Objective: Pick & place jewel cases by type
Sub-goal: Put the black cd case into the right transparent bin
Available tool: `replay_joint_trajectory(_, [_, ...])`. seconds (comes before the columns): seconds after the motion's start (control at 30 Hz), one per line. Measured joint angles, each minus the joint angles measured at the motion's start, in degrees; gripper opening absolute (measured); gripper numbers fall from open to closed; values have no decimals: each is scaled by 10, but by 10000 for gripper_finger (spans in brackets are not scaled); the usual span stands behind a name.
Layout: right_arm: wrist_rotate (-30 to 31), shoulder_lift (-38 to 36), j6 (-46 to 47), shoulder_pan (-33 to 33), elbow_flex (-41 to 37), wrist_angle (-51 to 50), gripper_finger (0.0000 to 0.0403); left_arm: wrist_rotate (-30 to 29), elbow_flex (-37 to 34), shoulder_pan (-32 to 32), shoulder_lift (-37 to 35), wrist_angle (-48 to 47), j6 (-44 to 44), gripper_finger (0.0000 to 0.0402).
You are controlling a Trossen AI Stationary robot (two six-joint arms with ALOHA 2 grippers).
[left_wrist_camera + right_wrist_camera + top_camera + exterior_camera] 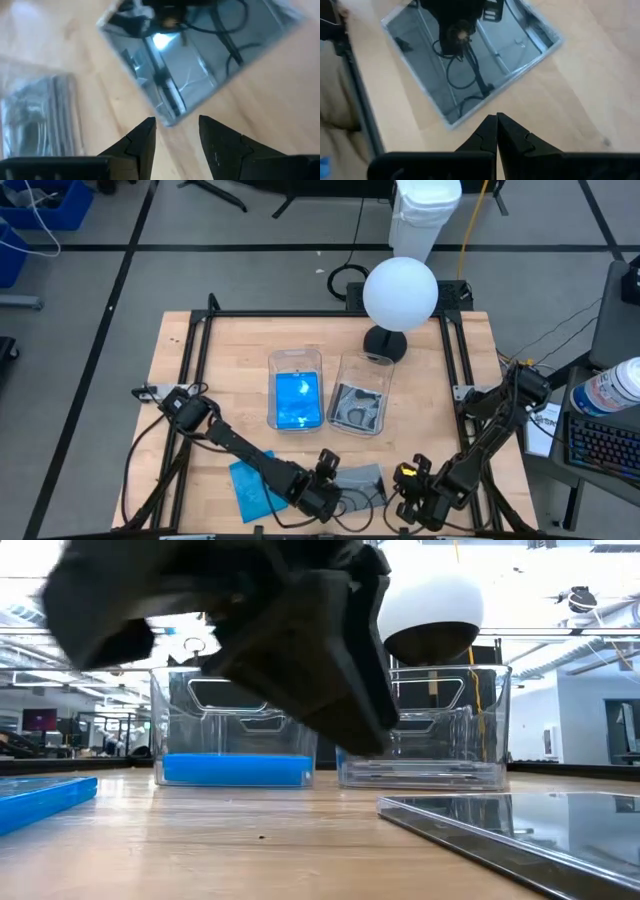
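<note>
A clear grey jewel case point(360, 478) lies flat on the table near its near edge, also showing in the low view point(520, 825). A blue jewel case point(250, 485) lies flat to its left point(40, 802). My left gripper point(176, 131) is open just above the table, and its fingers stand on either side of the grey case's nearest corner point(169, 120), apart from it. My right gripper point(497, 120) is shut and hovers just off the grey case's point(470, 55) right edge. The left tub point(296, 390) holds blue cases and the right tub point(360, 405) holds grey ones.
A white globe lamp point(400, 292) on a black foot stands behind the right tub. Black rails point(200, 350) frame the tabletop. In the low view a dark arm point(290, 640) fills the upper picture. Bare wood lies between the tubs and the two loose cases.
</note>
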Motion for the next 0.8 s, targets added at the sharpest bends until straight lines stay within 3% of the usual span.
replay_joint_trajectory(0.27, [-2, -1, 3, 1, 0, 63, 5, -51, -21, -23, 21, 33, 157, 156])
replay_joint_trajectory(0.43, [-62, -1, -5, -19, 1, 113, 34, -48, -49, -11, 21, 86, 185, 156])
replay_joint_trajectory(0.8, [-114, -1, 54, -60, 1, 42, 111, -42, -97, -3, 17, 152, 220, 156])
